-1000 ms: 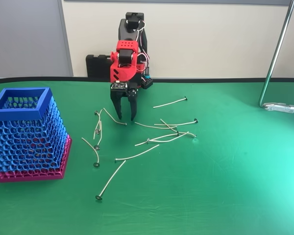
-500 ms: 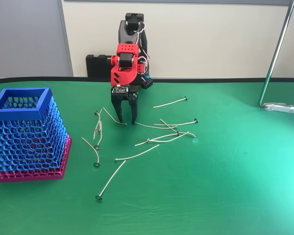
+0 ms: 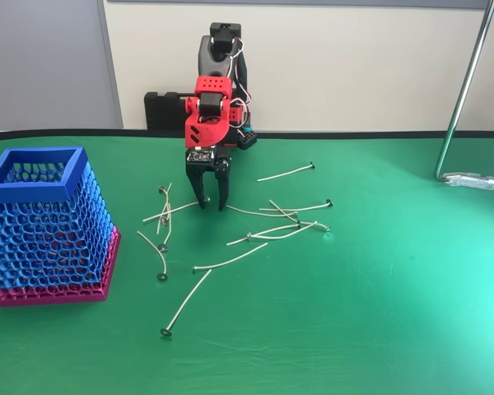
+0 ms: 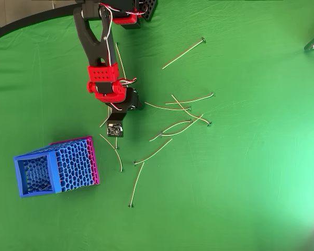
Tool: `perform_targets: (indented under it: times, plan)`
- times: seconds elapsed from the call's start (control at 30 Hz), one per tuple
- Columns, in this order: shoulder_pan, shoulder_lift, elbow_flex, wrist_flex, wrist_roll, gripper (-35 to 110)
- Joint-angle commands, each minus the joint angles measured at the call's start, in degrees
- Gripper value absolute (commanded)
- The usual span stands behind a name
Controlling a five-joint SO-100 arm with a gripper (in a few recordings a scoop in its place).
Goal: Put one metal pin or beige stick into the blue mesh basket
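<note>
Green bench [image 3: 379, 313] carries scattered pins; the tool [image 3: 212, 205], fingers slightly spread, stands over a metal pin [image 3: 171, 212] whose long axis runs toward the left edge.

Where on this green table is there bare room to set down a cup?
The widest bare patch is the table's right and near side, between the pin cluster and the metal stand. The strip in front of the blue mesh basket is also free. It is crowded between basket and pincer.

Matt green cloth table [image 3: 379, 313], plastic mesh basket [image 3: 49, 239]
</note>
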Motion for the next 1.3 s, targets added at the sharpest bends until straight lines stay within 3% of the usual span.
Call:
perform_targets:
  times: [0.0, 1.27]
  plan:
    - [0.26, 0.44, -2.11, -0.53, -0.44, 20]
    - [-0.18, 8.70, 3.69, 2.72, -1.41, 20]
